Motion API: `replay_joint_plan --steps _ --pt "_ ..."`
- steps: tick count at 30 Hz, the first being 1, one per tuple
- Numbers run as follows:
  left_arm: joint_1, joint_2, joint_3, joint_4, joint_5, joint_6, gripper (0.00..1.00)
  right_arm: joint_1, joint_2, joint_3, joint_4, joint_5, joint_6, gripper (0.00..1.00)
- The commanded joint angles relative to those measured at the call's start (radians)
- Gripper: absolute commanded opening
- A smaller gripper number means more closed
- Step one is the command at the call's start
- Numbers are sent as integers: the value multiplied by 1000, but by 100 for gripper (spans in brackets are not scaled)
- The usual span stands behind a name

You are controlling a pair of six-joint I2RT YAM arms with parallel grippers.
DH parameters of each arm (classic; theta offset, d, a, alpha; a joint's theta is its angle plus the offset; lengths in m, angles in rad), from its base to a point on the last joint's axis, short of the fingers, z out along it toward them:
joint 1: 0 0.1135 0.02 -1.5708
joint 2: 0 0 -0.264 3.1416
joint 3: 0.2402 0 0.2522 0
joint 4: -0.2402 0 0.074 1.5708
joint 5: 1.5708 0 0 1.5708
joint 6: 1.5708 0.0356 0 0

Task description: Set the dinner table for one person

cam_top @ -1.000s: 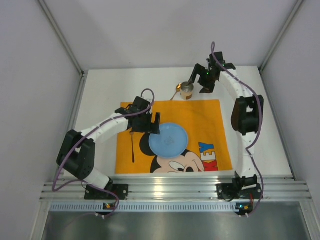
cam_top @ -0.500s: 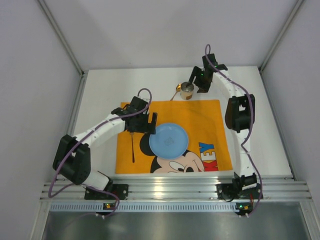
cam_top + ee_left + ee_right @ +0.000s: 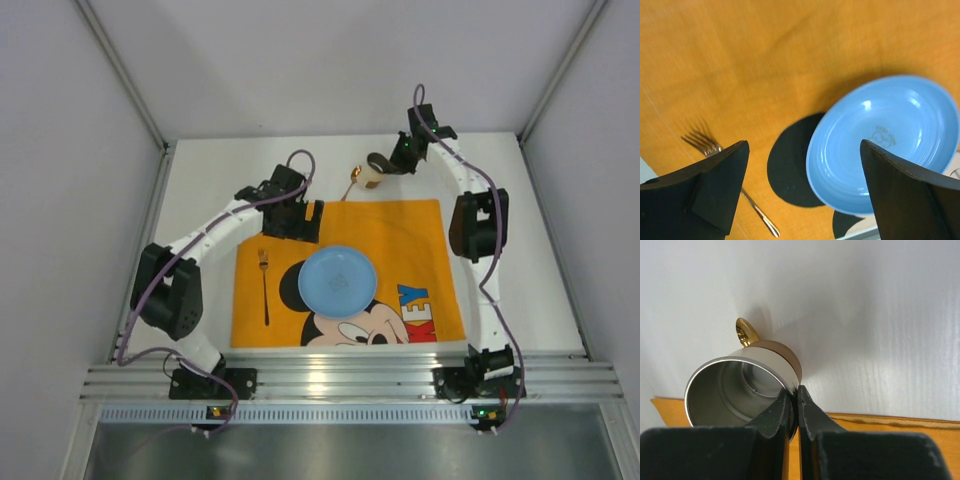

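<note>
Presently the right gripper point(image 3: 795, 396) is pinched tight on the wall of the metal cup point(image 3: 737, 390), one finger inside the rim and one outside. The cup is tipped, not upright. Its mouth faces back toward the wrist and its base points away, so its axis runs roughly along the gripper's line of reach. Whether the base touches the tabletop: cannot tell. Seen from overhead, the cup point(image 3: 373, 172) and right gripper point(image 3: 390, 162) are at the far side of the dinner table point(image 3: 195, 180), just beyond the far border of the orange Mickey Mouse cloth point(image 3: 420, 240). The gold spoon point(image 3: 352, 185) lies just beside the cup on its left, bowl end by the cup and handle slanting toward the cloth. The blue plate point(image 3: 338, 282) sits mid-cloth, toward the arm bases and slightly left of the cup. The fork point(image 3: 265, 295) is on the cloth's left strip, its long axis running near to far. The left gripper point(image 3: 303, 220) has its jaws spread wide and holds nothing, over the cloth's far-left part between fork and plate. Judgement: the bare far-right corner of the cloth looks the likely spot for the cup. It lies toward the bases and a little right of the grip, on the right arm's own side. The cup needs righting before it is set down.
</note>
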Motion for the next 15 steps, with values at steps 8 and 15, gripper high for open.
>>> replay_joint_plan --steps 8,15 --pt "37 322 469 103 -82 58 98 -83 -495 -362 -31 126 -161 0" --pt "71 612 792 123 -47 -9 98 -80 -667 -669 -12 184 -191 0"
